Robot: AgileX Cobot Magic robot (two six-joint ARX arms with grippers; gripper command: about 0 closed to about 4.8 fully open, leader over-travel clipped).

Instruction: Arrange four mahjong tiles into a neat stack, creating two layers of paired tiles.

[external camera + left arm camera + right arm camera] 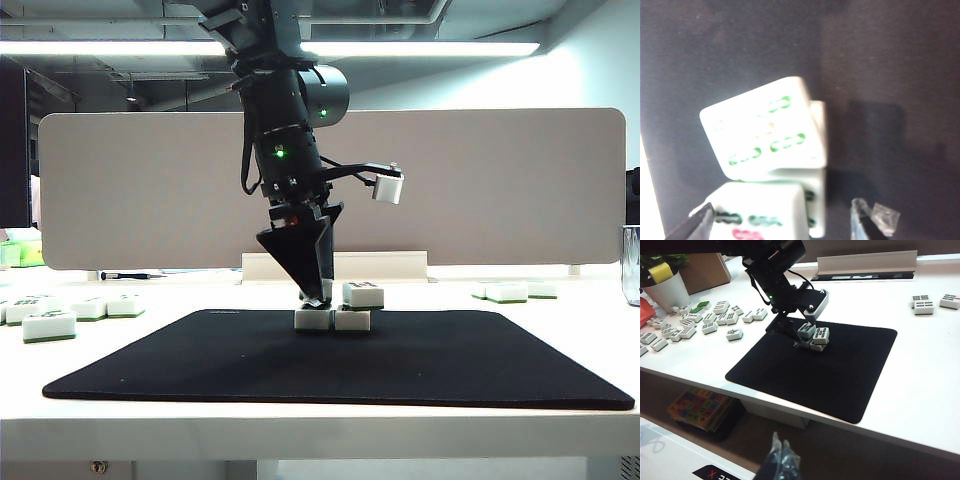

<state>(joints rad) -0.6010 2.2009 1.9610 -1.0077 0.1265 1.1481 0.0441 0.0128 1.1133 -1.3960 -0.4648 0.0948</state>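
Exterior view: left gripper (pixel 318 296) spread over stack (pixel 338 308) of mahjong tiles near black mat's (pixel 450 365) far edge. Right gripper (pixel 778 456) pressed together, beyond table's near edge.

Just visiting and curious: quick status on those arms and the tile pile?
Left gripper open, straddling last tile atop the stack. Right gripper shut, parked off the table. Top tiles skewed; black mat otherwise bare.

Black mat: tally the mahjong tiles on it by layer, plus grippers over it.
Bottom-layer mahjong tiles: 2
Top-layer mahjong tiles: 2
Grippers over the black mat: 1, the left gripper, open; the right gripper is off it
Total: 4 tiles, 1 gripper
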